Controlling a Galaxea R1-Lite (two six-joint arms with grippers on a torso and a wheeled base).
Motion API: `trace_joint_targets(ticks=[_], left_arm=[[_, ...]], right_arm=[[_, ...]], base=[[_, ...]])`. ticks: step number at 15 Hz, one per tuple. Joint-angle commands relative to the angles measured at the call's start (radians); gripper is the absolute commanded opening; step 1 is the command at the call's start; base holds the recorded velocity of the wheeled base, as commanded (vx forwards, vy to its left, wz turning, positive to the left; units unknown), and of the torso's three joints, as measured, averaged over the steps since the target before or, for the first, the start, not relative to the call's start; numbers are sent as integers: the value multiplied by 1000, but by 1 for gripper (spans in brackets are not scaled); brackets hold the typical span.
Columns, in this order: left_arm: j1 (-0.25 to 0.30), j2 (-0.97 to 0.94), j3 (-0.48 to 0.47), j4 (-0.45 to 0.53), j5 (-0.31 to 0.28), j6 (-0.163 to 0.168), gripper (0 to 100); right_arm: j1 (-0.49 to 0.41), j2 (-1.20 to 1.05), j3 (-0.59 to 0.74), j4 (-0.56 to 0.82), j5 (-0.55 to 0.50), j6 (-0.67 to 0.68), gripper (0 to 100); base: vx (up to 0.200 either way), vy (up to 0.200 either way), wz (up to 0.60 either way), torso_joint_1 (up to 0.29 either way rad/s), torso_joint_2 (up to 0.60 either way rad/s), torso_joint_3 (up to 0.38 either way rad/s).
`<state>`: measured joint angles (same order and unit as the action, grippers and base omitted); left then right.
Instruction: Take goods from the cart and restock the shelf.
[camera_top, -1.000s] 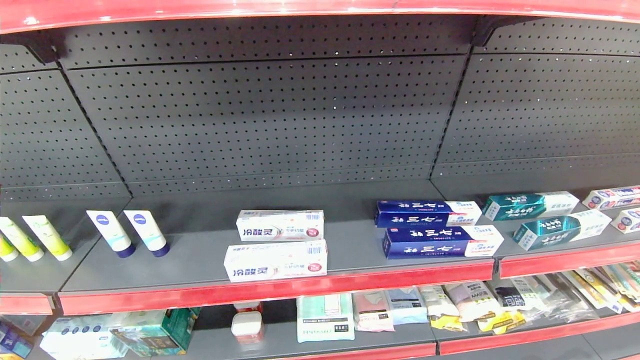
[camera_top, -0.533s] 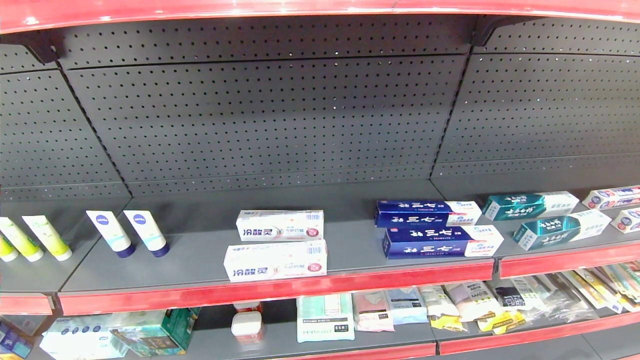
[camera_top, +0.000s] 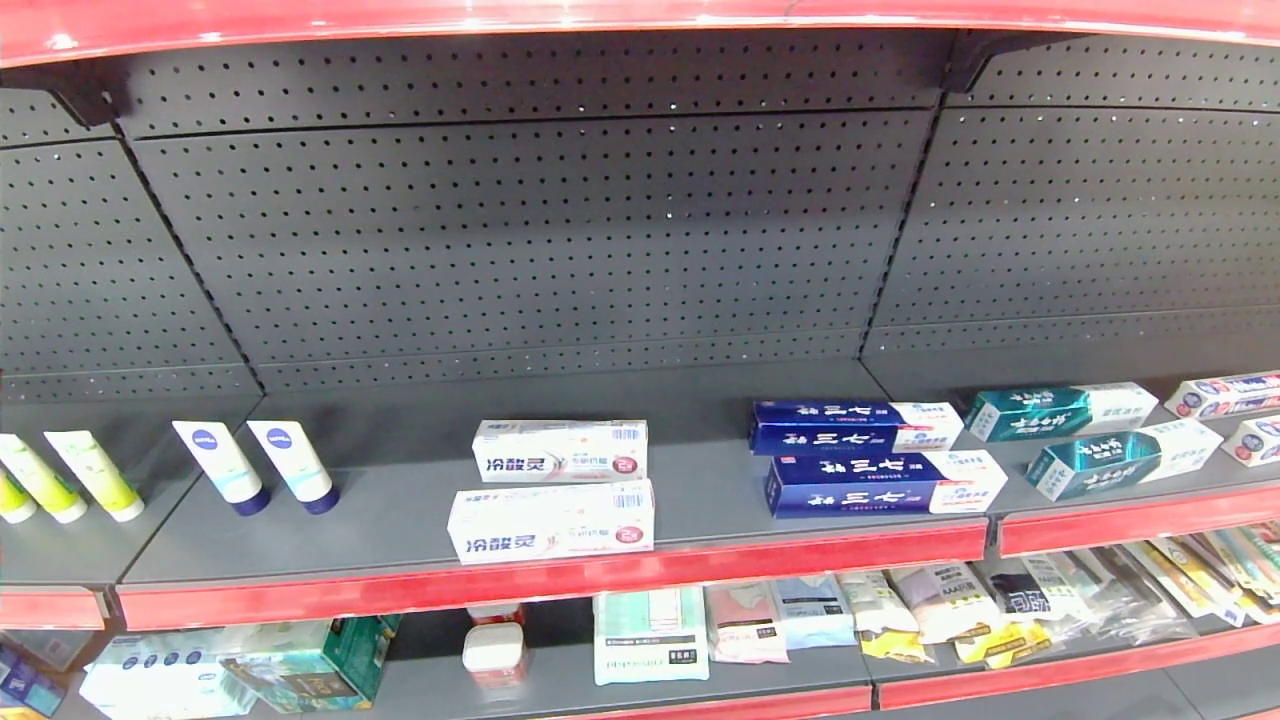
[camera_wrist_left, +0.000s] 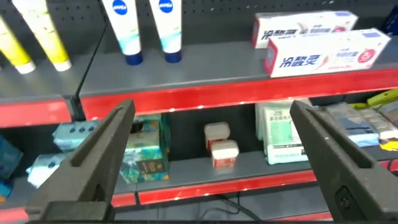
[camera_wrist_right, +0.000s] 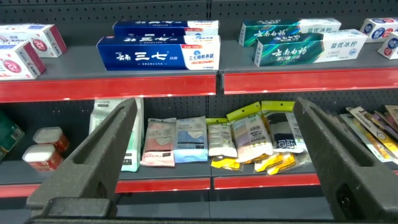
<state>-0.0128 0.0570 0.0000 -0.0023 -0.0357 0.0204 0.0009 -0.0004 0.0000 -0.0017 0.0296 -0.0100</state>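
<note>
Left hand (camera_wrist_left: 211, 134) and right hand (camera_wrist_right: 214, 124) gape wide, empty, facing the shelf (camera_top: 560, 578); paired toothpaste boxes (camera_top: 551, 521) leave restocking gaps.

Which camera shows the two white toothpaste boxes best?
Head view: both white toothpaste boxes show whole, apart. In the left wrist view the front one overlaps the rear; the right wrist view cuts them off.

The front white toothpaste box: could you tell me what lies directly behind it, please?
A matching white box lies behind it, then bare shelf and pegboard. Nothing there seems covered.
</note>
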Motion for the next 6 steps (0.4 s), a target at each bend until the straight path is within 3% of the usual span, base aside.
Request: trace_joint_targets(ticks=[1, 6], left_arm=[[7, -40, 0, -1, 0, 1, 100], [16, -57, 0, 1, 11, -2, 100]], right_arm=[[1, 0, 0, 0, 1, -2, 100], [1, 0, 0, 0, 0, -7, 100]], base=[[0, 0, 0, 0, 0, 0], [0, 0, 0, 0, 0, 0]])
